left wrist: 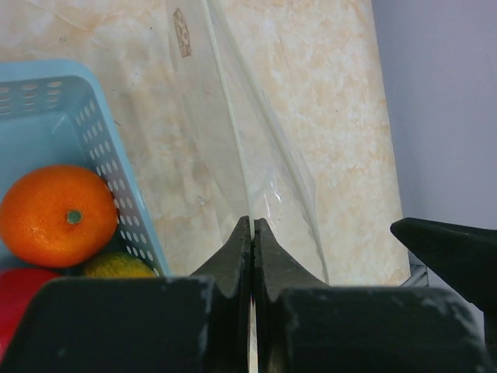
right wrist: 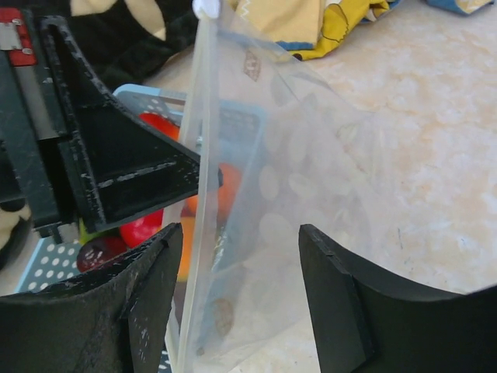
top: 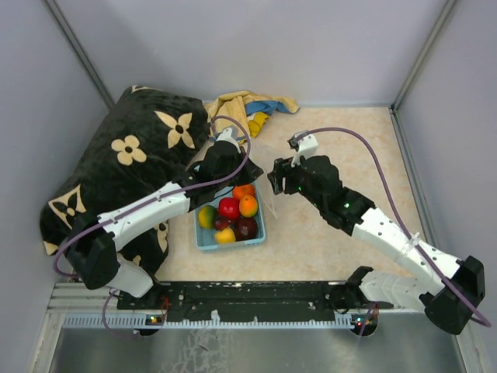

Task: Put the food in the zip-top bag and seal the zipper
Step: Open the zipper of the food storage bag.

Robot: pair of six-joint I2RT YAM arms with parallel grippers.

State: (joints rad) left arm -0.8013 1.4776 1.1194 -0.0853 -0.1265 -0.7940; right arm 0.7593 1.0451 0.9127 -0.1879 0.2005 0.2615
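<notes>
The food [top: 228, 207] lies in a light-blue basket [top: 203, 244]: red, orange, yellow-green, yellow and dark maroon fruits. An orange [left wrist: 58, 215] and a yellow-green fruit [left wrist: 116, 266] show in the left wrist view. The clear zip-top bag [right wrist: 311, 179] hangs upright between the two grippers, beside the basket. My left gripper [left wrist: 253, 225] is shut on the bag's edge. The whitish zipper [right wrist: 198, 179] runs down the bag's left side. My right gripper [right wrist: 241, 260] stands open around the bag, its fingers [right wrist: 155, 287] apart from the plastic. In the top view the bag [top: 260, 159] is faint.
A black cushion with beige flowers [top: 132, 155] fills the left side, against the basket. A yellow and blue cloth [top: 252, 105] lies at the back, also visible in the right wrist view [right wrist: 326, 23]. Grey walls close in the beige table [top: 342, 233].
</notes>
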